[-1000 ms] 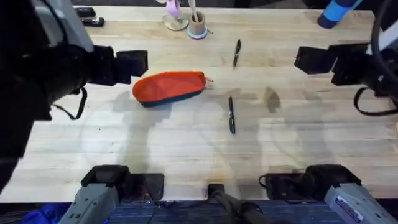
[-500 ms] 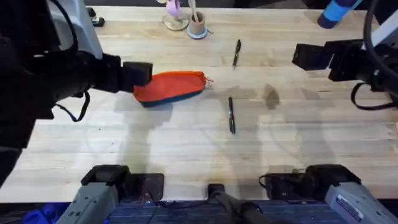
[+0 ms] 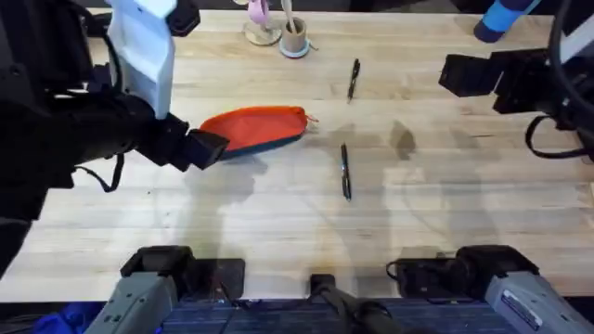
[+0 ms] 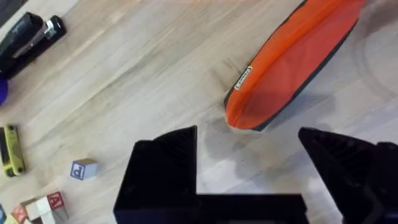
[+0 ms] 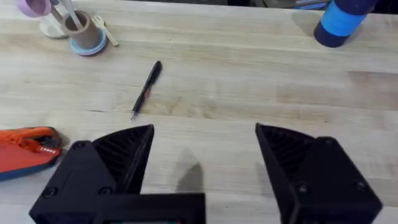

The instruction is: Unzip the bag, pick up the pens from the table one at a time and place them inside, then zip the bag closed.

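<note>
The table [image 3: 278, 213] is a broad spread of light wooden planks, and both arms hang over it from either side. The left arm looms big and dark across the far-left part, its left claw [image 3: 206, 148] down close to the bag's left end; from its wrist camera the two black fingers [image 4: 163, 165] stand wide apart with bare wood between them, gripping nothing, the bag's tip just ahead of the gap. The right claw [image 3: 461, 76] hovers over the far-right part of the table, well apart from the bag, and its fingers [image 5: 118, 155] are likewise spread open and empty.

The bag [image 3: 255, 128] lies flat left of centre, orange on top with a dark blue strip along its near edge, a small pull at its right tip. One pen [image 3: 345, 171] lies near the middle of the table, to the right of the bag. The other pen [image 3: 354, 78] lies farther back, roughly in line with the first. A small cup [image 3: 294, 39] holding pale sticks stands at the far edge. A black stapler [image 4: 28, 37] lies off beyond the left claw.
</note>
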Robot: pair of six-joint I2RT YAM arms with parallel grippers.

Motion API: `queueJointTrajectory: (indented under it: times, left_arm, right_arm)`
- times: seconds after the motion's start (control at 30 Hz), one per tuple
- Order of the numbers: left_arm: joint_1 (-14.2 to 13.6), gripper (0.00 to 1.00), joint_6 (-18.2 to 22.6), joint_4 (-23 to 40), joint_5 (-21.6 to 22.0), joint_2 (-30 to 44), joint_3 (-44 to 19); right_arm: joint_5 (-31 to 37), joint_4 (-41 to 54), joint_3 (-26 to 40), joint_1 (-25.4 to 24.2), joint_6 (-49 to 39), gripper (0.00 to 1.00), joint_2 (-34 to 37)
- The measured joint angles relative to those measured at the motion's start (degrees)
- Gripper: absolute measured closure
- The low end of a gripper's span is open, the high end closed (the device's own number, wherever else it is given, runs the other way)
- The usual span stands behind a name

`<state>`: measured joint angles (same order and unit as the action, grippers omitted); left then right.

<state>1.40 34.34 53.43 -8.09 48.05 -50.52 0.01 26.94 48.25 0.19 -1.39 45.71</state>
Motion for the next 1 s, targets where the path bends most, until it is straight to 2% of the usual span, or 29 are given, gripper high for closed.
queueJointTrajectory:
  times: [0.07,0.17,0.27,0.47,0.67,0.77,1.0]
  left_arm:
    - [2.1,0.007,2.5,0.0,-2.0,0.0,0.0]
    - [6.6,0.008,6.3,0.0,-6.6,0.0,0.0]
    - [12.4,0.009,10.4,1.1,-12.9,0.0,0.0]
    - [24.2,0.009,21.3,4.9,-23.9,0.0,0.0]
    - [34.2,0.008,26.1,2.5,-29.2,0.5,0.0]
    - [36.7,0.008,26.9,2.1,-29.9,1.9,0.0]
    - [37.1,0.008,28.2,4.1,-32.4,2.3,0.0]
  right_arm:
    - [0.0,0.0,0.0,0.0,-0.4,0.004,0.0]
    - [0.0,0.0,0.0,0.0,-1.1,0.004,0.0]
    - [0.0,0.0,0.0,0.0,-1.8,0.004,0.0]
    - [0.0,0.0,0.0,0.0,-2.1,0.005,0.0]
    - [0.0,0.0,0.0,0.0,-2.1,0.005,0.0]
    - [0.0,0.0,0.0,0.0,-2.1,0.005,0.0]
    - [0.0,0.0,0.0,0.0,-2.1,0.005,0.0]
